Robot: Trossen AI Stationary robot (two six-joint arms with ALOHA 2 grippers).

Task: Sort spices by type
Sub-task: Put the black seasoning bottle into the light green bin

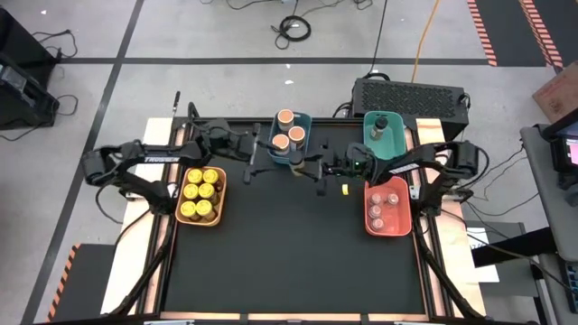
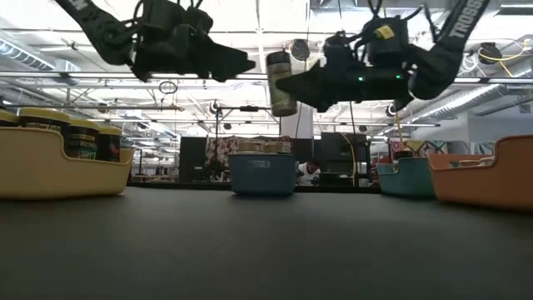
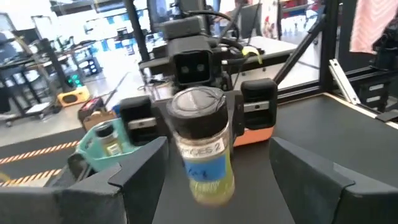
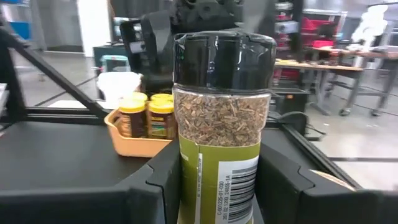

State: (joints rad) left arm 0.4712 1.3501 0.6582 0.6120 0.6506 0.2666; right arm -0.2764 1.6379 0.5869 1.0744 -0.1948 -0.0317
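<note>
one jar (image 4: 222, 124) of dried herbs hangs mid-air over the table's middle, clamped in the right gripper (image 2: 287, 83), while the left gripper (image 2: 246, 65) faces it part-open and empty, seemingly a handover, so the left must close before the right lets go.

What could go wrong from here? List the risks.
The dark-lidded clear jar of green herbs hangs high above the black table, held only in the right gripper: a slip would drop it. The open left gripper faces it closely and could knock it. It is near the blue plastic bin of peach-topped jars, the wrong kind.
</note>
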